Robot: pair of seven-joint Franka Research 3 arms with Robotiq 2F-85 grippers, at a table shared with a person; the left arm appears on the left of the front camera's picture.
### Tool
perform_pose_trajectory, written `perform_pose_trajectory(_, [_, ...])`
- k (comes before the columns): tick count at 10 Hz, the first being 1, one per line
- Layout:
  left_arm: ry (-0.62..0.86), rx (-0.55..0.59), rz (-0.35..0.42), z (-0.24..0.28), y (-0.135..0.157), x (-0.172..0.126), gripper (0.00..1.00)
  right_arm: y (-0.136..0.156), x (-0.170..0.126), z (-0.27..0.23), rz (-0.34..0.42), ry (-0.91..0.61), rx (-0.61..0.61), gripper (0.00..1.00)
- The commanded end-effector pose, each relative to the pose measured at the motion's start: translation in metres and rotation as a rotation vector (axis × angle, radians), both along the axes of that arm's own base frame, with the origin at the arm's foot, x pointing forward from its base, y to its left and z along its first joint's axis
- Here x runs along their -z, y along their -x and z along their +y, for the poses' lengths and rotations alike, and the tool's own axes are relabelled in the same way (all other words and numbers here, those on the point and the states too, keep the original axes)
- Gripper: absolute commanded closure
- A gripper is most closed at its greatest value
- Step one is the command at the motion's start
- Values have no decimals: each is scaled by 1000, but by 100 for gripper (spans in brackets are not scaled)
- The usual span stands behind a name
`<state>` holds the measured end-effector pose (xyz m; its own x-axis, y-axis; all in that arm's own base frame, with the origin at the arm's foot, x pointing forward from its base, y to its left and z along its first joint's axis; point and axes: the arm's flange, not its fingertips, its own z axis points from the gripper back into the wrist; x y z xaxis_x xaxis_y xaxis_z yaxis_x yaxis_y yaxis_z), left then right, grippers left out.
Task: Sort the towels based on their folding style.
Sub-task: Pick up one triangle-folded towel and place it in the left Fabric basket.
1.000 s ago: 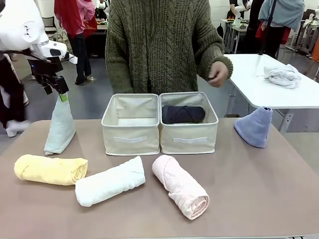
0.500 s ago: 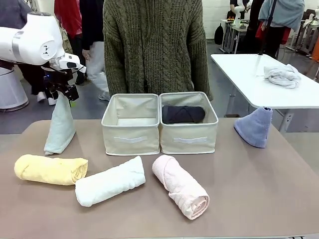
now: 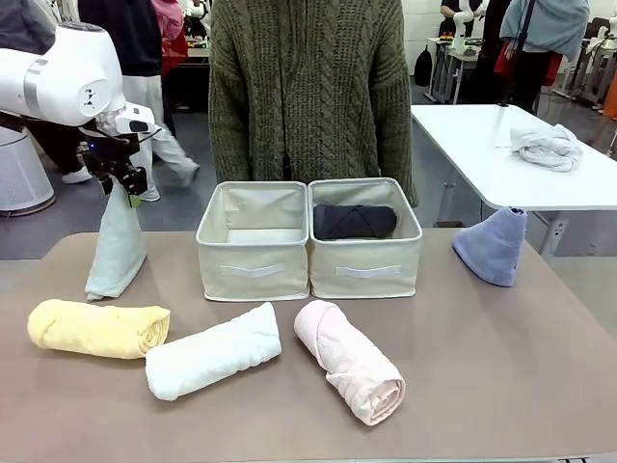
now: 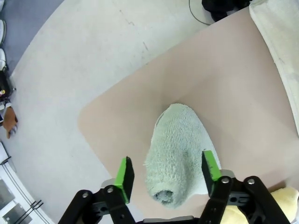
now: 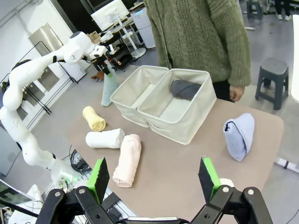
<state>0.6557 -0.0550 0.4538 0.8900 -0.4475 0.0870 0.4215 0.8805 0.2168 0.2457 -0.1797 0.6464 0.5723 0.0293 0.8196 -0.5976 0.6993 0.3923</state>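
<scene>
brown table (image 3: 511, 386) with towels (image 3: 213, 350), crowded room behind

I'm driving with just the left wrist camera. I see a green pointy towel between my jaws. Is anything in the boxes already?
Observer: Yes. A dark grey roll lies inside the right bin.
Operator: What about the other box?
Observer: The left bin has no towel in it; the front view shows its bare cloth floor.
Operator: Is there another pointy towel somewhere?
Observer: Yes, a lavender-blue cone stands upright to the right of both bins, apart from them.
</scene>
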Motion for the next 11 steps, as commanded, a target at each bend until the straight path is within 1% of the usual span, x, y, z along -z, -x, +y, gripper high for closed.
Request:
perform_pose_trajectory(1, [-16,-18,11,-2,-2,-1,100,-1,1,0,-8,-10,-14,0])
perform_pose_trajectory(2, [-18,-14,16,-2,-4,-2,100,-1,1,0,-8,-10,-14,0])
perform_pose_trajectory(3, [-16,-14,22,-2,-4,-2,84,-1,1,0,-8,-10,-14,0])
perform_pose_trajectory(4, [-13,-16,23,-1,-2,-2,93,-1,1,0,-8,-10,-14,0])
perform_pose_trajectory(5, [-10,-4,30,0,-2,-5,100,-1,1,0,-8,-10,-14,0])
perform_pose_trajectory(7, [-12,41,28,1,6,-15,100,-1,1,0,-8,-10,-14,0])
perform_pose_trajectory(8, [-11,64,23,7,16,-31,100,-1,1,0,-8,-10,-14,0])
perform_pose_trajectory(9, [9,102,64,26,44,-69,100,-1,1,0,-8,-10,-14,0])
perform_pose_trajectory(10, [116,260,111,69,97,-123,100,-1,1,0,-8,-10,-14,0])
perform_pose_trajectory(11, [132,383,115,117,153,-168,100,-1,1,0,-8,-10,-14,0])
